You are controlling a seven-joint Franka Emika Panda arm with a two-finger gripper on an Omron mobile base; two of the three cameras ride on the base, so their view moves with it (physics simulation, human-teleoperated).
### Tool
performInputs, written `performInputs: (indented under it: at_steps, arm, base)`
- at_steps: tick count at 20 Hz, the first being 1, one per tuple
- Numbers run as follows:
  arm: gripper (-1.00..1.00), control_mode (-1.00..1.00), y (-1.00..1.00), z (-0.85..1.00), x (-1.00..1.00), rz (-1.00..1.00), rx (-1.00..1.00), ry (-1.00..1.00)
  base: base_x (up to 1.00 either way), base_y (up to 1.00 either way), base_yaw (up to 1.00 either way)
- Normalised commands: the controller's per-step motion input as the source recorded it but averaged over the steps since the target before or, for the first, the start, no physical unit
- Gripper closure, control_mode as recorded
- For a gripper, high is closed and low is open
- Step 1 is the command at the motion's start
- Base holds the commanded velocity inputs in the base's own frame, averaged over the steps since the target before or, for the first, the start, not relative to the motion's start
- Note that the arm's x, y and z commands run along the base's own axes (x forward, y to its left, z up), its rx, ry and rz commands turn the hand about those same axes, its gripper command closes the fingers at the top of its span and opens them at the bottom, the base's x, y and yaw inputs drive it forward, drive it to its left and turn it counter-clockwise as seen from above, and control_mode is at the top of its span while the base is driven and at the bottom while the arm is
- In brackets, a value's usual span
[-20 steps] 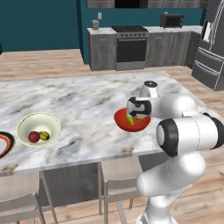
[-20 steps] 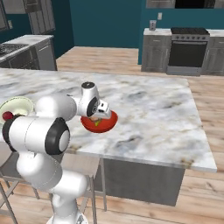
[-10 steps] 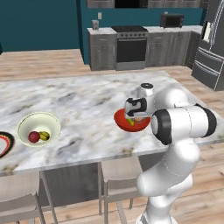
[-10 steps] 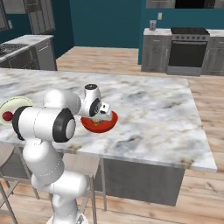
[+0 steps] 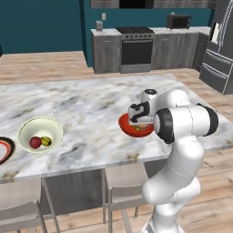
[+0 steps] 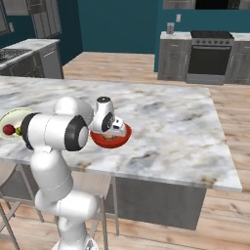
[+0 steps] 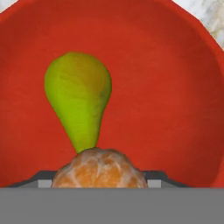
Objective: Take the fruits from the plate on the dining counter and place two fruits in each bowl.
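Observation:
The bright red bowl (image 5: 124,127) (image 6: 125,135) (image 7: 175,65) stands near the dining counter's (image 5: 82,100) (image 6: 171,117) front edge. A green pear (image 7: 78,96) lies inside it. My gripper (image 5: 139,123) (image 6: 113,135) (image 7: 99,177) reaches down into this bowl, shut on the tan-orange fruit (image 7: 98,166), which hangs just above the pear's narrow end. The cream-white bowl (image 5: 41,121) (image 6: 13,115) further left holds the dark red fruit (image 5: 35,142) (image 6: 8,129) and the small yellow-green one (image 5: 45,141). The plate's (image 5: 4,150) black and red rim shows at the left edge of the left base view.
Two stools (image 5: 123,182) (image 5: 18,205) stand under the counter's near edge. Grey kitchen cabinets with a stove (image 5: 134,50) (image 6: 210,56) line the far wall across a wooden floor, and a steel fridge (image 5: 220,45) stands at the right.
The hand has come down into the red bowl with the fruit in it. The arm's elbow has swung closer to the counter.

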Motion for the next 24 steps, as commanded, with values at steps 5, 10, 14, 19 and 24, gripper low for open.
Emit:
performInputs:
  at_steps: [5, 10, 14, 19, 24]
  arm:
    - [-1.00, -1.00, 0.00, -0.11, 0.13, 0.00, 0.00, 0.00]
    - [-1.00, -1.00, 0.00, 0.00, 0.00, 0.00, 0.00, 0.00]
    - [-1.00, -1.00, 0.00, 0.00, 0.00, 0.00, 0.00, 0.00]
    - [-1.00, -1.00, 0.00, 0.37, -0.34, -0.02, 0.00, 0.00]
    - [-1.00, -1.00, 0.04, 0.81, -0.64, 0.00, 0.00, 0.00]
  base:
    - [0.00, 0.00, 0.00]
    - [0.00, 0.00, 0.00]
    - [0.00, 0.00, 0.00]
    - [0.00, 0.00, 0.00]
    - [0.00, 0.00, 0.00]
